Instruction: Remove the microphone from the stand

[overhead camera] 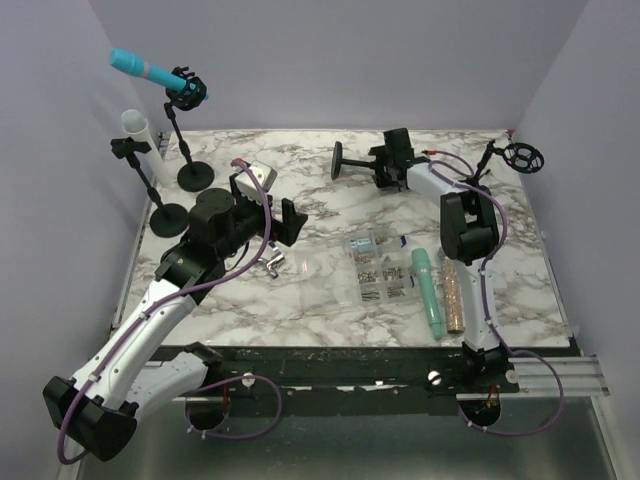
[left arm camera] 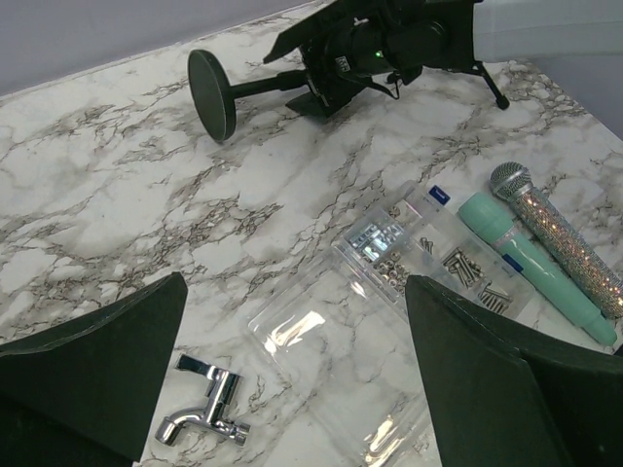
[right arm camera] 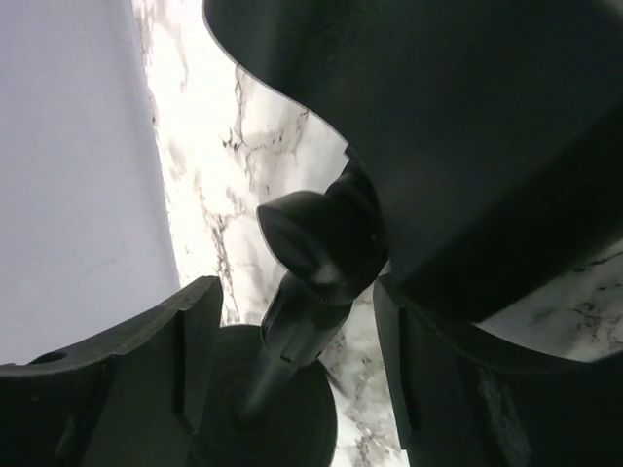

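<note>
Mint microphone (overhead camera: pixel 428 290) lies flat on the marble table (overhead camera: pixel 320 305), touching a glittery microphone (overhead camera: pixel 452 297). Left gripper (overhead camera: pixel 288 222) hovers, fingers spread. Farther back, right gripper (right arm camera: pixel 297 360) straddles a toppled stand (overhead camera: pixel 352 162), fingers apart. Far left, a blue microphone (overhead camera: pixel 140 68) sits in an upright stand (overhead camera: pixel 185 135)

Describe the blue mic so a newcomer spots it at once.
Go to the far left corner of the marble table, where two upright stands sit close together. The blue microphone is clipped high in the rear stand, angled up-left against the wall; the front stand is empty.
</note>
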Tool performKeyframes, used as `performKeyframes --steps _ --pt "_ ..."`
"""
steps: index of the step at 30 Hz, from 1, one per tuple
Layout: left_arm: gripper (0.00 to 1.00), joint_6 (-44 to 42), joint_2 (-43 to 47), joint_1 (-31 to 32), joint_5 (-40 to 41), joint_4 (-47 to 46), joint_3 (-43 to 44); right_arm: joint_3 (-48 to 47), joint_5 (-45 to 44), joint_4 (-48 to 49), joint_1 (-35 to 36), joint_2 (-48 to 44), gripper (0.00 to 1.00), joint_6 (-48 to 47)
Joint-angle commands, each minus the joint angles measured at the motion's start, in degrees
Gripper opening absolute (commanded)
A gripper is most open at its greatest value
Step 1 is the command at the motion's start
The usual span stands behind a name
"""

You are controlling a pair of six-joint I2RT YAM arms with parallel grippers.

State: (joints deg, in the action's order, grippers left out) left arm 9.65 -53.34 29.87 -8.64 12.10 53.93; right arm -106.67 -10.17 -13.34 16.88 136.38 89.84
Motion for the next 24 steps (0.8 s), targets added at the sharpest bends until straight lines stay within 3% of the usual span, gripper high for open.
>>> performKeyframes --steps 1,4,7,9,14,24 --pt "0.99 0.2 0.5 0.1 -1.2 -0.7 0.5 -3.0 -4.4 -4.8 0.0 3.9 0.62 1.5" --pt "0.98 0.1 0.5 0.2 -1.1 -0.7 0.5 -2.7 -5.2 -2.5 0.0 3.4 0.46 -1.9" --pt "0.99 0.2 0.4 0.2 -1.2 -0.6 0.5 -1.9 -6.1 0.6 -0.1 2.6 0.12 -6.8" --pt "0.99 0.2 0.4 0.2 -1.2 -0.7 0.5 -1.0 -6.5 3.2 -0.2 1.3 0.03 -10.6" --pt "0.99 0.3 0.2 0.2 -1.4 -0.6 0.5 7.6 -5.0 20.3 -0.2 -5.0 0.01 -24.1" --pt "0.98 0.6 0.2 0.2 -1.7 -0.9 0.3 28.3 -8.5 54.3 -0.1 -17.3 0.01 -64.4"
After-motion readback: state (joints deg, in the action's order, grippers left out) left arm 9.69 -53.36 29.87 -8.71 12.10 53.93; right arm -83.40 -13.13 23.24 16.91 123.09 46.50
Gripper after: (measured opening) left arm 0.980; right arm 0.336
